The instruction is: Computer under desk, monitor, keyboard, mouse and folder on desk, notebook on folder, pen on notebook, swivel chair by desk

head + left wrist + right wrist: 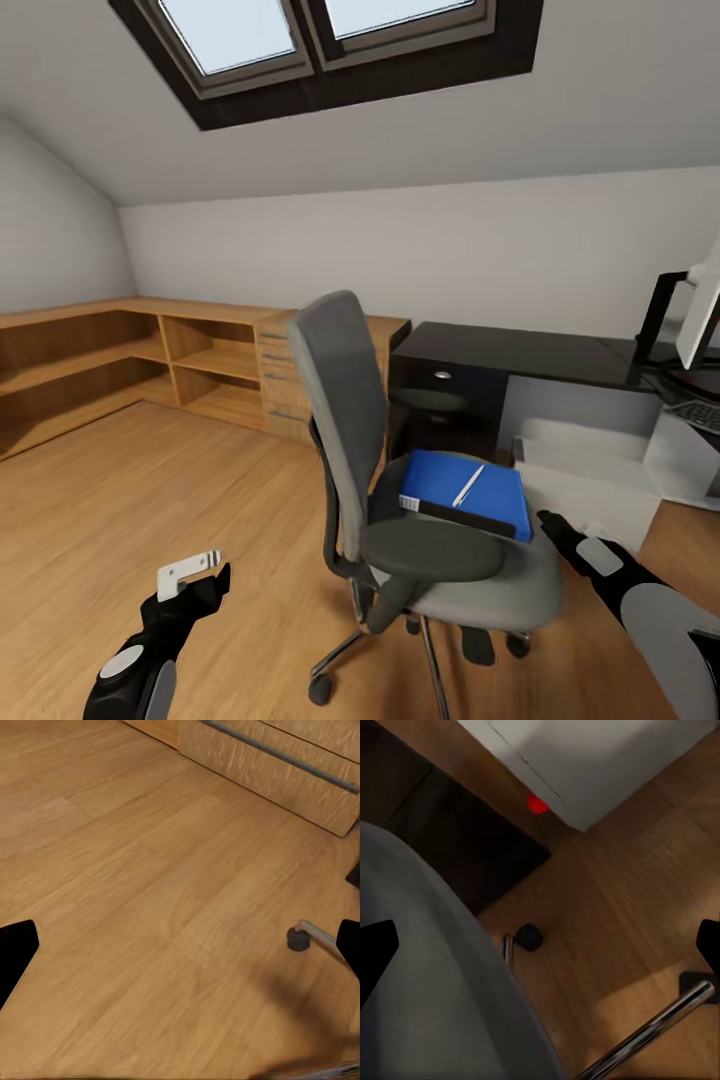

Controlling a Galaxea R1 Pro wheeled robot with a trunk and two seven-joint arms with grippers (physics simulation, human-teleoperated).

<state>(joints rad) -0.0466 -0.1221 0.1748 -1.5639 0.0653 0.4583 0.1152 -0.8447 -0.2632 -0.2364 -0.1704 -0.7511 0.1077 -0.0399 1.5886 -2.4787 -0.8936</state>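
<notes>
While the monitor (700,315) is cut off at right, the swivel chair (400,480) hides part of the desk (520,355). On its seat the folder (470,490) carries the pen (467,486). Both left gripper (180,945) and right gripper (540,945) are spread.

Matt grey cloth swivel chair (345,440) on chrome legs; satin wood floor (120,510).

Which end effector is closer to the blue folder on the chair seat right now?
Right. The right end effector sits just beside the folder at the seat's edge; the left end effector hangs over the floor, to the left of the chair.
</notes>
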